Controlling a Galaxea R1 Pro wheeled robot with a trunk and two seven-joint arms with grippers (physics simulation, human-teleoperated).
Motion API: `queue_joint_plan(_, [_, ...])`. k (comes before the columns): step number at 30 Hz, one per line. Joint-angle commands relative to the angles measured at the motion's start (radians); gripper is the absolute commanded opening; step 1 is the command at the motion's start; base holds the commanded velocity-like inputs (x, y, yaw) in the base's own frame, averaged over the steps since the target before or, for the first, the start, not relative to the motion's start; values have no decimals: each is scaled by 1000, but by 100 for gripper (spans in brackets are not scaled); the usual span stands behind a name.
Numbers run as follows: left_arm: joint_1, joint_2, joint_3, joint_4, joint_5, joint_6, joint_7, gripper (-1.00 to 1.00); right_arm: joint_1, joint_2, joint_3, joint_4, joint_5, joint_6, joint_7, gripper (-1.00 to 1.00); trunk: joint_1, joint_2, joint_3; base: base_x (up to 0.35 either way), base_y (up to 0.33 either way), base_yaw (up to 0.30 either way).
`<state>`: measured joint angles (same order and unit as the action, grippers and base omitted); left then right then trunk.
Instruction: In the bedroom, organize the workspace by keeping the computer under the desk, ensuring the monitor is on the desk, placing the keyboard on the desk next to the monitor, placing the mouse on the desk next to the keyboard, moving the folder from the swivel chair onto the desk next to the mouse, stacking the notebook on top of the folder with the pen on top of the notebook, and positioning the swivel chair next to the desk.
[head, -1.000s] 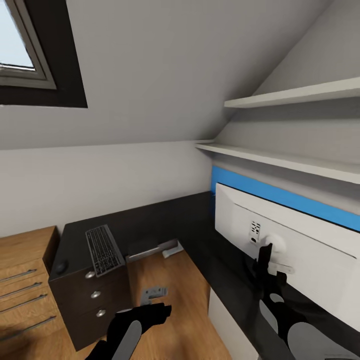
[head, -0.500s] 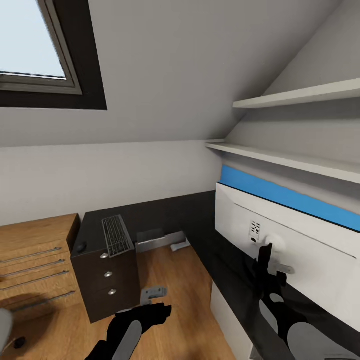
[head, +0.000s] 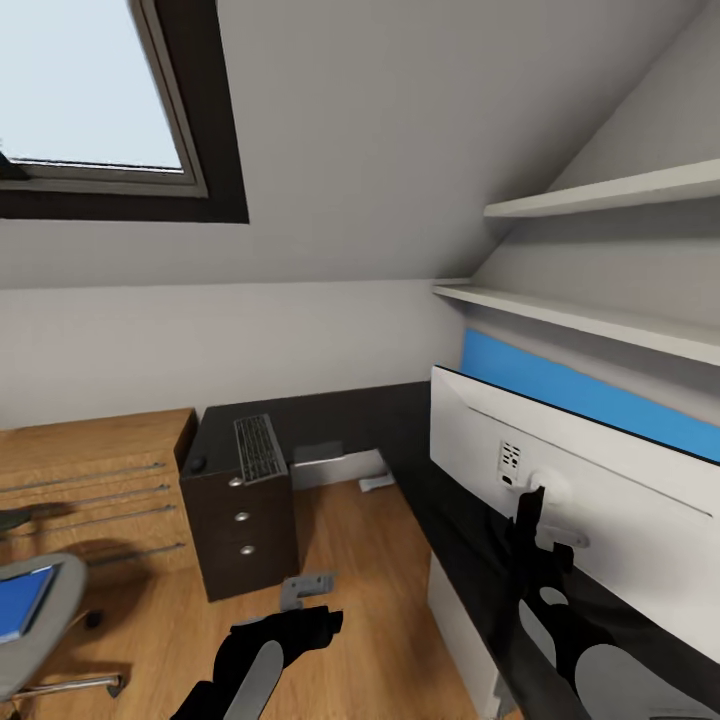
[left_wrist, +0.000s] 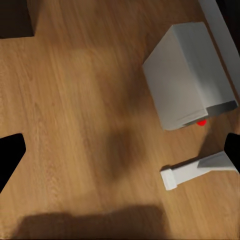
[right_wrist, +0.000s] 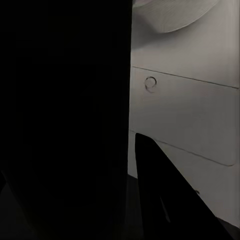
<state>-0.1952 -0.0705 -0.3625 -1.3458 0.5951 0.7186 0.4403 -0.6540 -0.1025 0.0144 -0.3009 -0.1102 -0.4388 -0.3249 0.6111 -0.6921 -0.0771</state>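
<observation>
The desk (head: 400, 425) runs along the wall and turns the corner, its glossy black top ending over the black drawer unit (head: 245, 525). Over its right wing the monitor (head: 600, 490) is held up, silver-white back facing us. The right gripper (head: 528, 520) is up against the monitor's stand at the back; it is holding the monitor up. The swivel chair (head: 30, 625) sits well apart, at the room's left, with a blue folder (head: 20, 603) on its seat. The keyboard (head: 260, 447) lies over the drawer unit, the mouse (head: 196, 465) near it. The left gripper (head: 300, 625) hangs over the wooden floor (left_wrist: 75, 125), fingers released and empty.
</observation>
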Motion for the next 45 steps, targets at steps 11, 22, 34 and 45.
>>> queue_joint_plan(11, [-1, 0, -1, 0, 11, 2, 10, 100, -1, 0, 1, -1, -8, -6, 1, -100, 0, -2, -7, -261, -209, 209])
queue_joint_plan(22, [-1, 0, -1, 0, 11, 2, 11, 100, -1, 0, 1, -3, -8, -6, 1, -100, 0, -2, -17, -261, -212, 214])
queue_joint_plan(34, [-1, 1, 5, 0, 10, 1, 11, 100, -1, 0, 1, -3, -8, -6, 1, -100, 0, -2, -28, -205, -164, 214])
queue_joint_plan(45, [-1, 0, 5, -1, 9, 1, 11, 100, -1, 0, 0, -4, -9, -6, 1, -100, 0, -2, -29, -2, -2, 20])
